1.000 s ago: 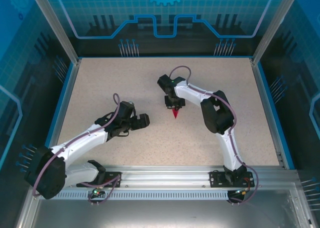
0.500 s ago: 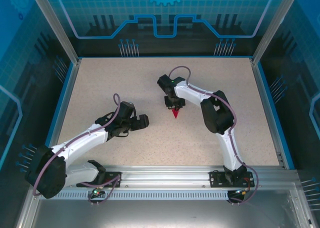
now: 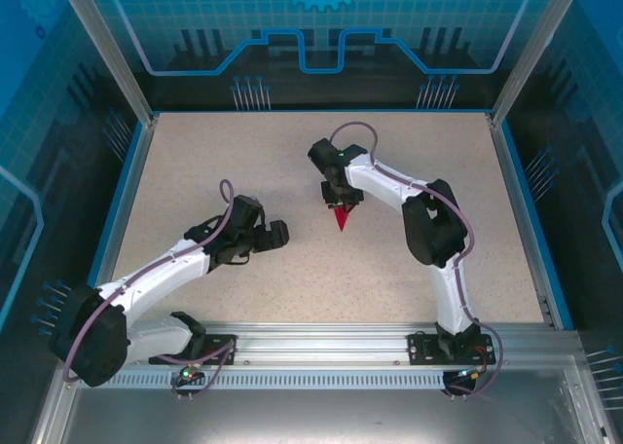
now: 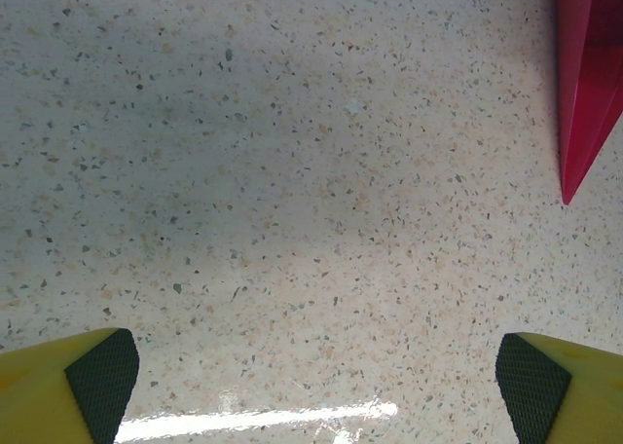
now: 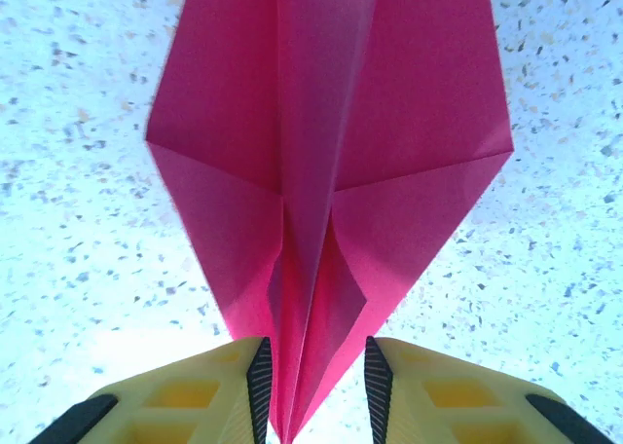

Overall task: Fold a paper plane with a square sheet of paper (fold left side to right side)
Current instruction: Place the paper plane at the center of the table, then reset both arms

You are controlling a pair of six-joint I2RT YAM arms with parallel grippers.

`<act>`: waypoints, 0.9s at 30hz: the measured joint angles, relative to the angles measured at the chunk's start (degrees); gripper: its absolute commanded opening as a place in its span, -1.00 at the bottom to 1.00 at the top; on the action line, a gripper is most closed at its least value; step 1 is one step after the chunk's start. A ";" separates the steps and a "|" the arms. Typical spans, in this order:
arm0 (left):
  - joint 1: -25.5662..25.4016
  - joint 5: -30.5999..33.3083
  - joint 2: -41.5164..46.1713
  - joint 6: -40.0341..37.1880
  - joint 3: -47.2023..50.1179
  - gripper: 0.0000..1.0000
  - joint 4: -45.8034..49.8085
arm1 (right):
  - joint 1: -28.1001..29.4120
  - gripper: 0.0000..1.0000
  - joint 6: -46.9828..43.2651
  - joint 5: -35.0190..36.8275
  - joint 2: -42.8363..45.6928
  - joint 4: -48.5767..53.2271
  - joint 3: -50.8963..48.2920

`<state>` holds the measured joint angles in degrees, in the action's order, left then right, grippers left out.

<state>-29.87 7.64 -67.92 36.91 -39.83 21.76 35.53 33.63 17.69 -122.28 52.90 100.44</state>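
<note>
Magenta-pink folded paper plane [image 5: 321, 152] lies on speckled counter [image 4: 292, 171], its central fold between right end effector's [image 5: 318, 386] slightly parted, unclamped fingers; left end effector [image 4: 316, 384] gapes wide, empty.

The paper plane [image 5: 321, 171] is thin magenta paper — smooth, sharply creased, faintly sheened. The bench [image 4: 292, 171] is speckled, stone-look, smooth with a soft gloss. The right tool [image 5: 313, 390] has yellow plastic fingers [image 5: 185, 400] — black textured pads [image 5: 261, 381].

paper plane [image 3: 341, 219] on table [image 3: 224, 162], flanked by right pincer [image 5: 313, 378], left pincer [image 3: 278, 234] leftward
</note>
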 measured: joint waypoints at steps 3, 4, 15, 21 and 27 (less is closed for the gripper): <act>0.00 0.92 0.24 -0.24 -0.33 0.97 0.66 | 0.50 -0.19 -0.68 0.20 2.01 0.61 -0.31; 0.00 1.42 0.44 -0.42 -0.39 0.97 0.92 | 0.76 -0.15 -1.07 0.31 3.19 0.63 -0.83; 4.04 16.90 10.93 -0.48 -0.94 0.97 2.36 | 0.90 0.69 -10.82 7.56 39.39 -7.19 -20.81; 4.22 25.59 14.86 -6.56 -0.90 0.97 -2.21 | -9.62 0.99 -15.34 8.26 56.59 -17.94 -40.39; 4.59 31.89 14.08 -17.70 4.68 0.97 -13.99 | -22.12 0.99 -19.96 7.34 67.10 -33.97 -62.16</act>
<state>-25.28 39.53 -53.84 19.20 -35.16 7.77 13.41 13.67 25.04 -55.18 18.94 38.28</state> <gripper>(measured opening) 0.985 0.994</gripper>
